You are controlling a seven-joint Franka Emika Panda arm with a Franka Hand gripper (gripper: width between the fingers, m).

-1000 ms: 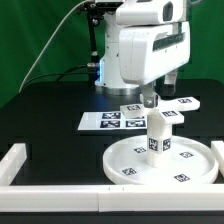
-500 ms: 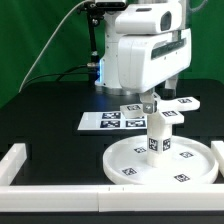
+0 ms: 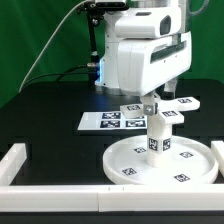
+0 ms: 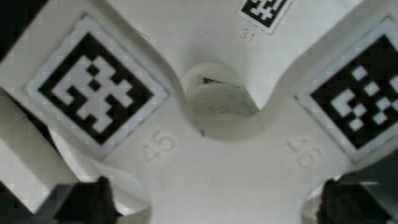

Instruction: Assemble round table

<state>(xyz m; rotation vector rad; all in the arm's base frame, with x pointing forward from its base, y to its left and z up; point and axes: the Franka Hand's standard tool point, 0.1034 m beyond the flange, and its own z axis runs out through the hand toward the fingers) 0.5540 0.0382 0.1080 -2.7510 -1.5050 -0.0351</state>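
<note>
The large round disc (image 3: pixel 128 166) lies flat at the front right of the black table. The short thick leg (image 3: pixel 158 138) stands upright on its middle. On top of it lies the cross-shaped base (image 3: pixel 181 103), with tags on its arms. My gripper (image 3: pixel 149 102) reaches straight down onto that base from above. In the wrist view the base (image 4: pixel 210 140) fills the picture, showing two big tags and a central hole. My gripper (image 4: pixel 217 206) has a dark finger (image 4: pixel 84 204) on each side of one white arm, not yet closed on it.
The marker board (image 3: pixel 101 122) lies flat to the exterior view's left of the base. A white border wall (image 3: pixel 55 191) runs along the front edge, with a short side piece (image 3: pixel 12 160) at the left. The robot's base and cables (image 3: pixel 98 55) stand at the back.
The arm's upper housing has shifted slightly over the base. The disc, leg and base lie where they were.
</note>
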